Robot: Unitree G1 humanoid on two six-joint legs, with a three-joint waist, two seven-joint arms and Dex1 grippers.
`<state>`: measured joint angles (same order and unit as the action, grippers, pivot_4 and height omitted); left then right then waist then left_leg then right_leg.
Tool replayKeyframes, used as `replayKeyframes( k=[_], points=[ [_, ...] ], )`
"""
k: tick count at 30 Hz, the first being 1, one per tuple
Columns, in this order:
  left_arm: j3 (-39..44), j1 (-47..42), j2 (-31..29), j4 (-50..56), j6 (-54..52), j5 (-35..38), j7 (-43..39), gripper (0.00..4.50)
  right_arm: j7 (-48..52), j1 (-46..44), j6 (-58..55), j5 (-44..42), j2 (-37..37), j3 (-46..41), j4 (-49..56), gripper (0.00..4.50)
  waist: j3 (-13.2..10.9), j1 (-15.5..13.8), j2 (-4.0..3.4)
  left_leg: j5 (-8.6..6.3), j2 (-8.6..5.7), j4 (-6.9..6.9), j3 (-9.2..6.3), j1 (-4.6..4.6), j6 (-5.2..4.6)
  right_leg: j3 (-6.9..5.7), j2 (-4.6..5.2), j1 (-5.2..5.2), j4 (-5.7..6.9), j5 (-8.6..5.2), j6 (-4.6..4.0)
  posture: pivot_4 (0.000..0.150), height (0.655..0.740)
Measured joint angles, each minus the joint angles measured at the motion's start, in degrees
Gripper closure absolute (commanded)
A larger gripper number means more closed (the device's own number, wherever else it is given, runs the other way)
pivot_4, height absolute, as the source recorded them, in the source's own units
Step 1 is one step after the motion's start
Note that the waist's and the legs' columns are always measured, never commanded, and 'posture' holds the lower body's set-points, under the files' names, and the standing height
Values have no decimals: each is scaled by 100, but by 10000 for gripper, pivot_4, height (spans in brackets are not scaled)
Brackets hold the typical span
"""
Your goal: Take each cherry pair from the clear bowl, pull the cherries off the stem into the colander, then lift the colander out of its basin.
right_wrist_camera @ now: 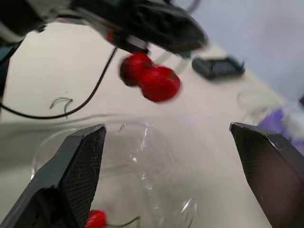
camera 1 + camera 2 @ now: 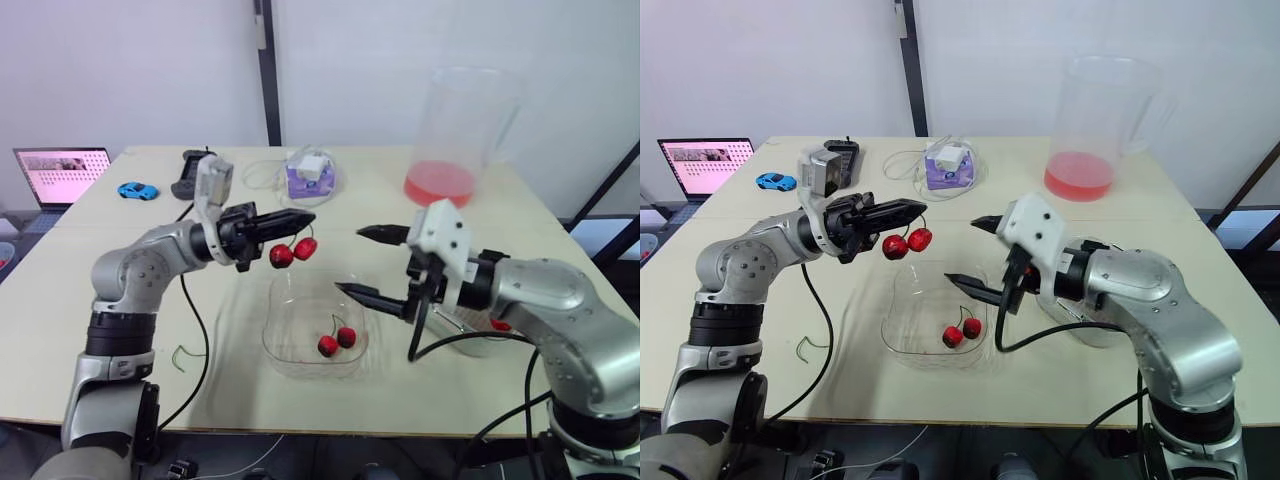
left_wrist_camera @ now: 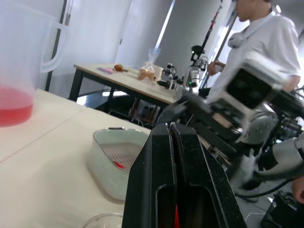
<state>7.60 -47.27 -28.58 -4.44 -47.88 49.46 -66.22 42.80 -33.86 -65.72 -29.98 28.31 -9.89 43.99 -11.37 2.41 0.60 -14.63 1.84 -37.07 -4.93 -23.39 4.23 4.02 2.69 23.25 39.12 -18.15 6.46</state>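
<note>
My left gripper (image 2: 303, 219) is shut on the stem of a red cherry pair (image 2: 292, 252), which hangs above the far rim of the clear bowl (image 2: 277, 345). Another cherry pair (image 2: 337, 341) lies inside the bowl. To the right of the hanging cherries, my right gripper (image 2: 366, 263) is open wide, with one finger high and one low over the bowl. In the right wrist view the cherries (image 1: 150, 79) hang ahead of the spread fingers (image 1: 80, 166). The pale colander in its basin (image 3: 118, 159) stands right of the bowl, mostly behind my right arm.
A tall clear pitcher (image 2: 455, 135) with red liquid stands at the back right. A purple box (image 2: 308, 177), a black device (image 2: 190, 175), a blue toy car (image 2: 137, 189) and a laptop (image 2: 60, 172) sit along the back left. A person (image 3: 266, 42) stands beyond the table.
</note>
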Motion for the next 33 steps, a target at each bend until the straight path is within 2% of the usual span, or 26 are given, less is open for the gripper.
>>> replayKeyframes(
  k=[4,6,10,16,17,18,21,33],
  points=[
    [-2,-3,38,25,-26,87,-23,45000,-367,-362,-1345,-987,-677,-607,-369,343,0,17,-3,0,0,1,1,1,0,1,0,2,4,0,0,1500,7332],
    [-4,-5,64,81,-45,129,-12,45000,-660,-637,-1661,-1204,-945,-818,-571,343,0,16,-4,0,1,5,0,2,0,0,-2,5,5,0,0,1500,7332],
    [9,45,65,234,-69,189,31,45000,-1201,-742,-2026,-1409,-1460,-1110,-828,343,0,15,-4,0,0,4,2,-1,0,1,1,5,4,0,0,1500,7332],
    [-4,167,128,450,-108,256,127,45000,-1724,-831,-2037,-1668,-2010,-1082,-998,343,1,20,-5,2,0,5,2,0,3,2,0,9,7,0,0,1500,7332],
    [-4,167,128,450,-120,256,140,45000,-1770,-831,-2058,-1742,-2046,-1065,-1028,6083,1,19,-5,1,0,6,2,-1,2,2,0,9,7,0,0,1500,7332],
    [-4,167,128,450,-124,256,145,45000,-1812,-831,-2073,-1806,-2075,-1053,-1054,8535,1,18,-5,1,0,6,2,-1,2,2,0,9,7,0,0,1500,7332],
    [-4,167,128,450,-124,255,146,45000,-1960,-859,-2081,-1991,-2181,-1048,-1088,22668,1,22,-5,1,0,6,2,-1,2,2,0,9,7,0,0,1500,7332],
    [-4,167,144,450,-57,249,146,45000,-2412,-898,-2036,-2500,-2164,-907,-1276,22668,1,24,-5,1,0,7,2,-1,1,2,0,10,6,0,0,1500,7332]
  ],
)
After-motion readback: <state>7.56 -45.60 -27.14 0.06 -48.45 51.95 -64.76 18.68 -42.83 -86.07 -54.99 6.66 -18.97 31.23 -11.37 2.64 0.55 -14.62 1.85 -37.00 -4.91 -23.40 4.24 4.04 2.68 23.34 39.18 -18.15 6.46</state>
